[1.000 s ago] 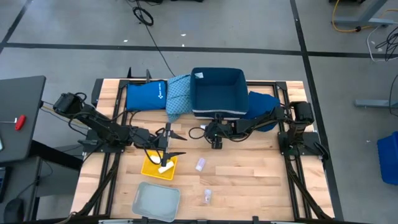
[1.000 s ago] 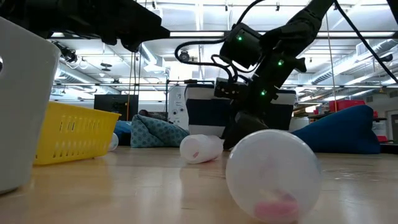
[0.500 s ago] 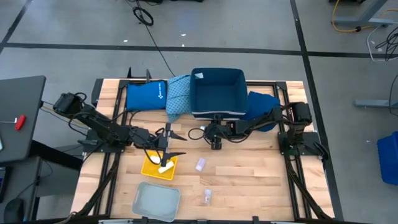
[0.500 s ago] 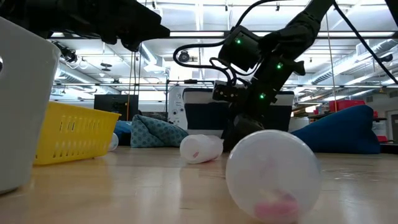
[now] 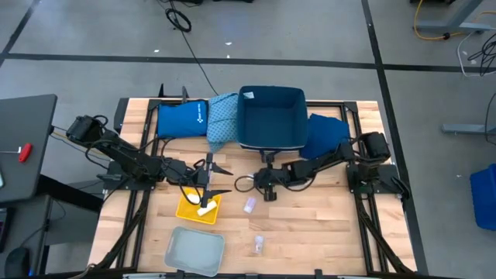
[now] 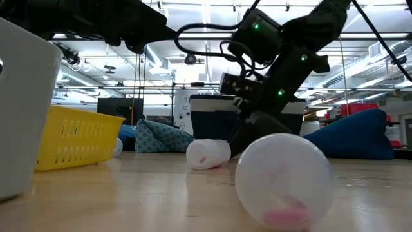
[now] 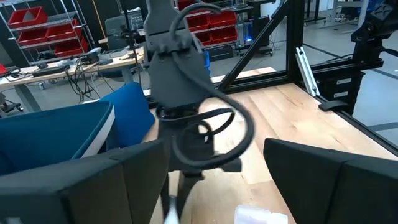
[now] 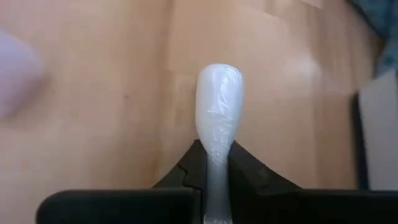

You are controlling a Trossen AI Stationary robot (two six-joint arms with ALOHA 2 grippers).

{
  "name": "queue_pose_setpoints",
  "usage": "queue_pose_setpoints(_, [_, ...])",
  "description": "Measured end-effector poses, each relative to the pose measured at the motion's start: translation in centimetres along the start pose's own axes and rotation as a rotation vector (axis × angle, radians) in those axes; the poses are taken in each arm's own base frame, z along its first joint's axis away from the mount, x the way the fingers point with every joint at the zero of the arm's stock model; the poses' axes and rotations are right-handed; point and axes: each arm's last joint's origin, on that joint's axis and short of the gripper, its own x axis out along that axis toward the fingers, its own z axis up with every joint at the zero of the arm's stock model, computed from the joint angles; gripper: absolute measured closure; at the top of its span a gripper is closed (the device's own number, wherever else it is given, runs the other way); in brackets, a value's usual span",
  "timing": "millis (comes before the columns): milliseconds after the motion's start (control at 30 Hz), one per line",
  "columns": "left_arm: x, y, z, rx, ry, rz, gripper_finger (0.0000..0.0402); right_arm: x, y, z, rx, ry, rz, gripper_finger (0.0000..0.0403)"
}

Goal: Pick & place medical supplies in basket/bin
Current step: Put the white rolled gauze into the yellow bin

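High view: the right gripper [image 5: 266,188] is positioned low over the wooden table [image 5: 325,217], in front of the dark blue bin [image 5: 270,116] and just behind a clear vial [image 5: 249,204]. A second vial [image 5: 258,245] is seen nearer the front edge. The left gripper [image 5: 211,179] is held over the yellow basket [image 5: 198,208], where a white tube [image 5: 205,208] is seen at the basket's rim. A grey tray [image 5: 195,250] is placed in front of the basket. A teal patterned cloth [image 5: 222,118] and a blue pouch [image 5: 180,119] are laid left of the bin; a dark blue cloth [image 5: 325,132] is on its right.

Low view: one vial [image 6: 283,180] is lying close to the lens, another [image 6: 208,153] farther back beside the right arm. The yellow basket [image 6: 74,135] is seen at left.

Left wrist view: the left fingers [image 7: 323,180] are spread wide, nothing gripped. The right arm is seen ahead.

Right wrist view: a white packet [image 8: 218,124] is pinched between the right fingers [image 8: 247,174], closed tight on it, above bare table.
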Motion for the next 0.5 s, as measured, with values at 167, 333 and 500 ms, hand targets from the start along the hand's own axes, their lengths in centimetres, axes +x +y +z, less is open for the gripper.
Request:
queue_pose_setpoints(167, [0.0,0.0,0.0,-0.003,0.0,-0.001,0.0135,-0.6,2.2,0.6,-0.015,-0.055,0.05,0.0371])
queue_pose_setpoints(333, [0.0,-0.1,0.0,-0.004,-0.001,-0.007,0.0135,-1.1,4.2,1.4,-0.031,-0.151,0.089,0.0371])
queue_pose_setpoints(500, [0.0,-0.1,0.1,-0.009,-0.01,-0.034,0.0135,-1.8,5.3,2.7,-0.034,-0.293,0.097,0.0371])
